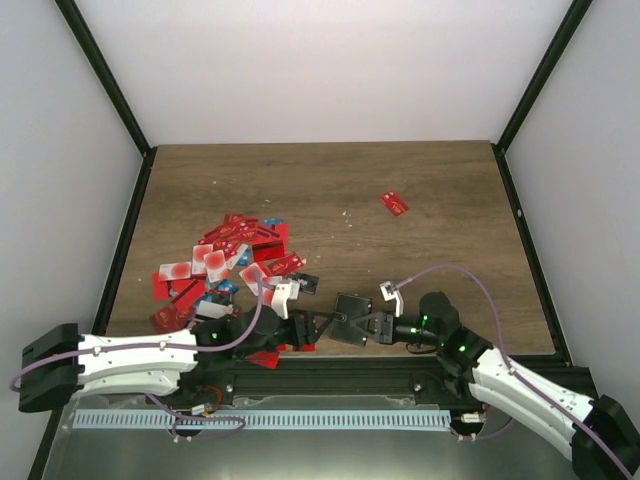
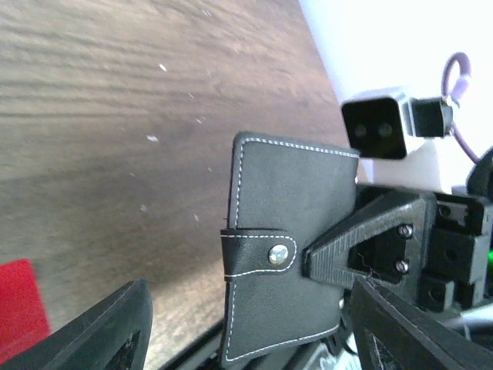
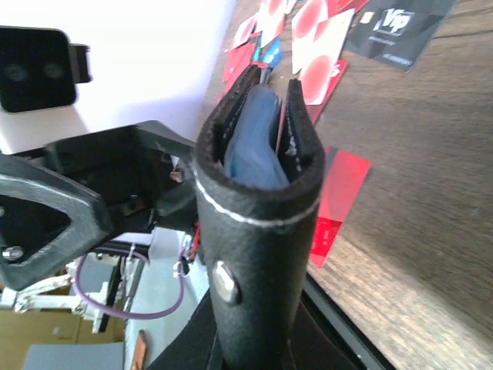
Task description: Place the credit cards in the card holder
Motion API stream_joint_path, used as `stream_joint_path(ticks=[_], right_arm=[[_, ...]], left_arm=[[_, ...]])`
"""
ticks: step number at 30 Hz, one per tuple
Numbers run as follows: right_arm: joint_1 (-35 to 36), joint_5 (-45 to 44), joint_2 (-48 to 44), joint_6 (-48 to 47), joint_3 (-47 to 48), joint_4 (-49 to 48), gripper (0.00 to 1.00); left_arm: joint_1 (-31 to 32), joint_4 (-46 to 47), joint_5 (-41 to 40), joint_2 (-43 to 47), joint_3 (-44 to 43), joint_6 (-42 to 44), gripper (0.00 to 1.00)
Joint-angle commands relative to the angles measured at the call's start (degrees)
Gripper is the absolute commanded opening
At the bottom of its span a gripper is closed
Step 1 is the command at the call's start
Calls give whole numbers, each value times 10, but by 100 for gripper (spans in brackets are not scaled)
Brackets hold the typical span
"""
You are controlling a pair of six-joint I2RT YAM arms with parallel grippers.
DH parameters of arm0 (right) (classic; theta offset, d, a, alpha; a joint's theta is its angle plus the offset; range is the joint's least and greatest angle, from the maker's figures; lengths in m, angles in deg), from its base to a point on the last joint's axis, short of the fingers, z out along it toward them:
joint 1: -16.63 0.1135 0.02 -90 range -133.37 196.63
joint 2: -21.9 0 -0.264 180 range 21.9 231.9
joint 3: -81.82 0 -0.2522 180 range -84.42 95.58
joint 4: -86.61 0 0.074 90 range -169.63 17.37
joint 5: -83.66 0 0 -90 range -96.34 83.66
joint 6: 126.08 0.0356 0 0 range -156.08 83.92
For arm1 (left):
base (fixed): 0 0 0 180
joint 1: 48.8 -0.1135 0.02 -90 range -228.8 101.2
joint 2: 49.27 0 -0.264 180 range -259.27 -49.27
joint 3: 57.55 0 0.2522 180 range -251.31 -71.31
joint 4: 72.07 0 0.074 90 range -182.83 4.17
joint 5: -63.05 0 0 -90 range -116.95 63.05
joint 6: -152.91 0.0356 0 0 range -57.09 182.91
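Holder [image 1: 350, 320] raised just above the table [image 1: 330, 180] near its front edge, strapped face up. Strapped shut, stud [image 2: 279, 253] fastened on the strap [image 2: 250, 260] across the stitched face; something blue [image 3: 254, 146] wedged between the two leaves. Clamped by the right gripper [image 1: 373, 326], one finger [image 2: 362, 247] pressed flat on that face beside the strap, jaws tight on the leather. Straddled by the left gripper [image 1: 320, 325], fingers [image 2: 108, 331] spread wide either side of the holder's lower half, gripping nothing; whether either finger brushes it, impossible to tell. Most cards [image 1: 225, 265] heaped on the table's left side, red with white patches and a few blue, well apart from a lone red card [image 1: 394, 203] farther back on the right. At the heap's near edge, a black card [image 3: 393, 31], printed side up; one more red card [image 3: 339, 204] flat on the wood just right of the holder in the right wrist view.
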Motion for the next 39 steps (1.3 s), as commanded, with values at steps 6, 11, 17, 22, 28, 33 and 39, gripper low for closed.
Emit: stream_joint_path(ticks=[6, 11, 17, 22, 28, 33, 39], right_arm=[[0, -106, 54, -37, 116, 135, 1], [0, -143, 122, -30, 175, 177, 1], [1, -177, 181, -52, 248, 232, 1], [1, -166, 196, -61, 269, 246, 1], [2, -130, 197, -71, 268, 230, 1], [1, -117, 196, -77, 268, 230, 1], [1, -92, 189, -77, 258, 217, 1]], left_arm=[[8, -248, -138, -7, -121, 93, 72], [8, -243, -141, -63, -162, 141, 70], [2, -276, -142, -109, -205, 145, 67], [-12, -255, -107, -102, -218, 160, 69], [-19, -245, -98, -115, -218, 162, 62], [-20, -224, -107, -123, -215, 170, 55], [-20, -214, -110, -160, -231, 196, 55]])
